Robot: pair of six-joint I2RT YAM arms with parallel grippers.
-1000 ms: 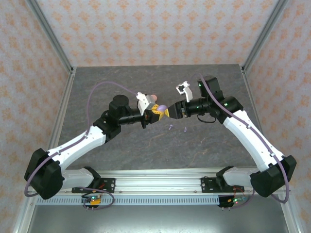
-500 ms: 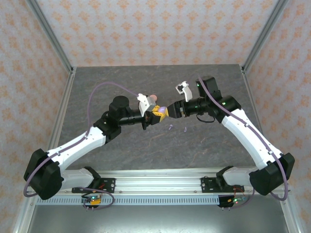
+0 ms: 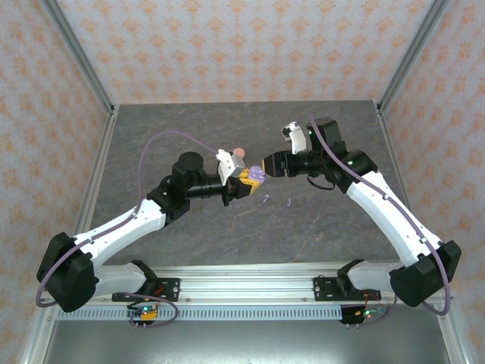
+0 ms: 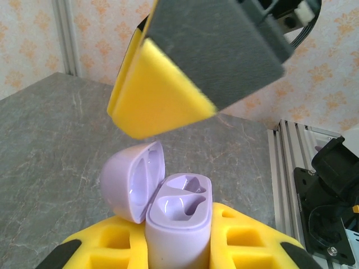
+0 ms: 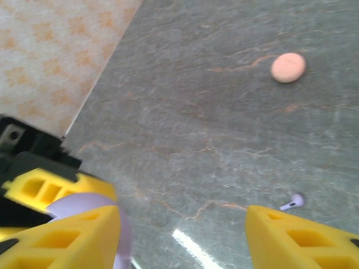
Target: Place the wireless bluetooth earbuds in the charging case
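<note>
While the left claw (image 3: 241, 182) stayed clamped on the lilac case (image 4: 179, 224), its lid (image 4: 133, 180) flipped back and both wells empty, the right claw (image 3: 269, 164) had edged away over the last second. One pad (image 4: 162, 95) now hung just above the case, with the jaws apart and holding nothing. The lilac earbuds (image 3: 265, 199) lay loose on the counter (image 3: 189, 136) near the case, so nothing was inserted yet and that claw likely had to drop for one.

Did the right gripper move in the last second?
Yes: in the top view the right gripper has shifted slightly up the frame, widening its gap from the lilac earbud lying below it.
</note>
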